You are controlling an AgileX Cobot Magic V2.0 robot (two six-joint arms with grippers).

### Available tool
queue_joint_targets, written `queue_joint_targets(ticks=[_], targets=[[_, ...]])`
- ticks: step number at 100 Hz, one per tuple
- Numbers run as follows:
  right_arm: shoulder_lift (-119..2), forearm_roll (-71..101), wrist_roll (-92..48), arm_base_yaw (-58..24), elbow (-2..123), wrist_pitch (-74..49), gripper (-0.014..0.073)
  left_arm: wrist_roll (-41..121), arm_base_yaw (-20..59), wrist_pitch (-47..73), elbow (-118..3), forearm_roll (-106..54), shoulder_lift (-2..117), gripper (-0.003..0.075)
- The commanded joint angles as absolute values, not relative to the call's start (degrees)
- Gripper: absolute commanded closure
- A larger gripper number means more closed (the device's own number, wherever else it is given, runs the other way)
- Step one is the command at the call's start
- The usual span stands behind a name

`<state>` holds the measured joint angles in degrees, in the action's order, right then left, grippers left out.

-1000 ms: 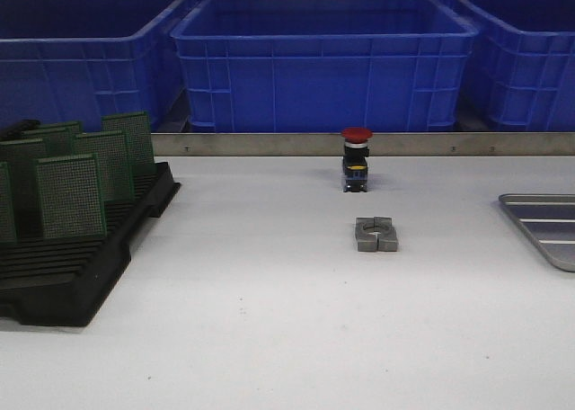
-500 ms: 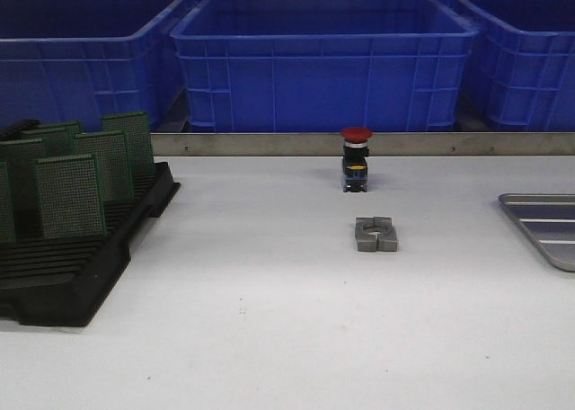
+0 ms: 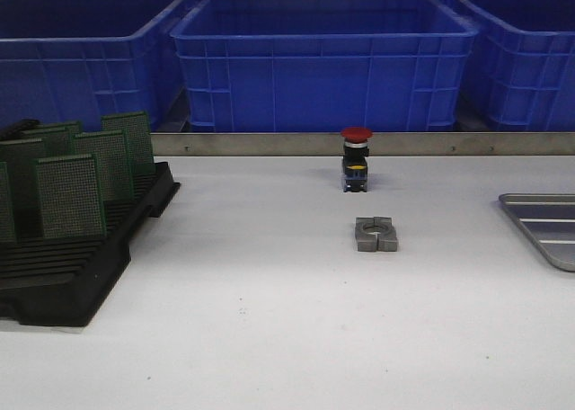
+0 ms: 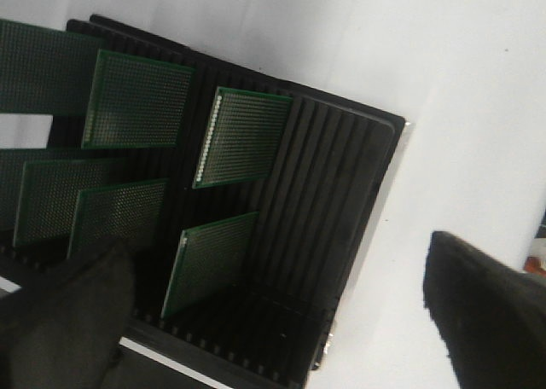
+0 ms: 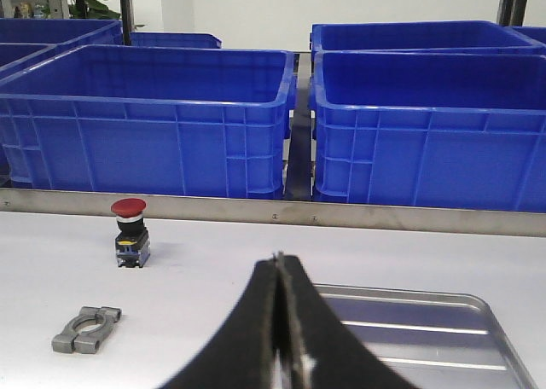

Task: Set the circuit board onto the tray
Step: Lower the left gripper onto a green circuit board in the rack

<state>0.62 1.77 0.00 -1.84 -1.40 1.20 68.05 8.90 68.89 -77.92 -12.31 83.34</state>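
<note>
Several green circuit boards [image 3: 70, 197] stand upright in a black slotted rack [image 3: 81, 275] at the table's left. My left gripper [image 4: 273, 321] hovers open above that rack [image 4: 341, 193], its two black fingers [image 4: 60, 321] wide apart; the nearest circuit board [image 4: 209, 261] stands between them, untouched. The silver-grey tray [image 3: 544, 226] lies at the right edge of the table with nothing on it. My right gripper [image 5: 277, 265] is shut with nothing in it, near the tray [image 5: 426, 308]. Neither gripper shows in the front view.
A red-capped push button [image 3: 356, 158] stands mid-table near the metal rail [image 3: 269, 144]. A grey metal clamp [image 3: 375, 234] lies just in front of it. Large blue bins [image 3: 323, 59] line the back behind the rail.
</note>
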Motion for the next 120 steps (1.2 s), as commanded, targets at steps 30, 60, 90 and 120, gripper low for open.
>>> queue_joint_targets(ticks=[30, 60, 90, 120], targets=[[1.34, 1.12, 0.00, -1.97, -0.69, 5.91, 0.0662, 79.57, 8.89, 60.40, -79.81, -14.51, 85.87, 0.0081], [1.34, 1.12, 0.00, -1.97, -0.69, 5.91, 0.0662, 82.42, 8.89, 58.76, -79.81, -15.60, 89.33, 0.0080], [1.34, 1.12, 0.00, -1.97, -0.69, 5.91, 0.0662, 83.62, 8.89, 57.74, -79.81, -17.41, 93.93, 0.0081], [1.34, 1.12, 0.00, -1.97, -0.69, 5.91, 0.0662, 83.71, 8.89, 56.74, -79.81, -17.74, 98.18, 0.0081]])
